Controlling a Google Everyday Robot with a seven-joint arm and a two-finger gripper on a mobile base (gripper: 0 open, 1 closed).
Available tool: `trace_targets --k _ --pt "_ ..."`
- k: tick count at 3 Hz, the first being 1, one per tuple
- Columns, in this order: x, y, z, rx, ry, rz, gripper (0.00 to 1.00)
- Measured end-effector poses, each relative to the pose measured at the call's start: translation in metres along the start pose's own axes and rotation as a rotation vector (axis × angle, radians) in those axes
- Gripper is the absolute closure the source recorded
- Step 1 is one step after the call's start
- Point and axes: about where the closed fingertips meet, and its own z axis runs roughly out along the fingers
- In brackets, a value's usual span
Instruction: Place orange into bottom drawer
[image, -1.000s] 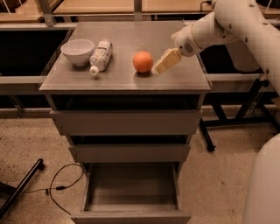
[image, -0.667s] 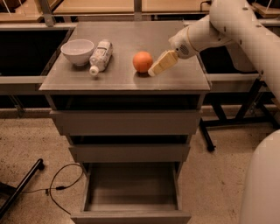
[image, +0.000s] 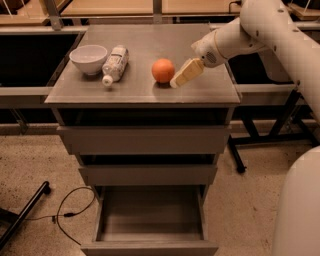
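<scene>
The orange (image: 163, 70) sits on the grey bench (image: 145, 95), a little right of its middle and some way back from the front edge. The gripper (image: 174, 83) is just beside it on the right. Its beige tip is angled down toward the bench at the fruit's lower right side, and it has no hold on the fruit. Whether the gripper is open or closed cannot be told from this side. The white arm (image: 235, 37) reaches in from the upper right.

To the left of the orange, a clear plastic bottle (image: 115, 64) lies on its side with its cap toward the front. Its label is pale and the writing is too small to read. A white bowl (image: 88, 59) stands upright just beside the bottle, and only white shows inside it.

Below the bench, the bottom drawer (image: 150, 215) is pulled out, showing its shallow grey interior. The two wider drawers (image: 145, 141) above it are pushed in. A black cable (image: 70, 214) loops across the speckled floor to the left.
</scene>
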Motion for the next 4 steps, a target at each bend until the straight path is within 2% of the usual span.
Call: trace_targets --k 1,2,3,4 --pt "0.0 0.002 0.002 -0.035 -0.024 -0.058 0.0" --pt "0.0 0.003 0.002 -0.045 -0.025 -0.104 0.0" --pt "-0.036 0.025 0.019 -0.028 -0.015 -0.131 0.0" --pt "-0.053 0.052 0.039 -0.005 0.034 -0.096 0.0"
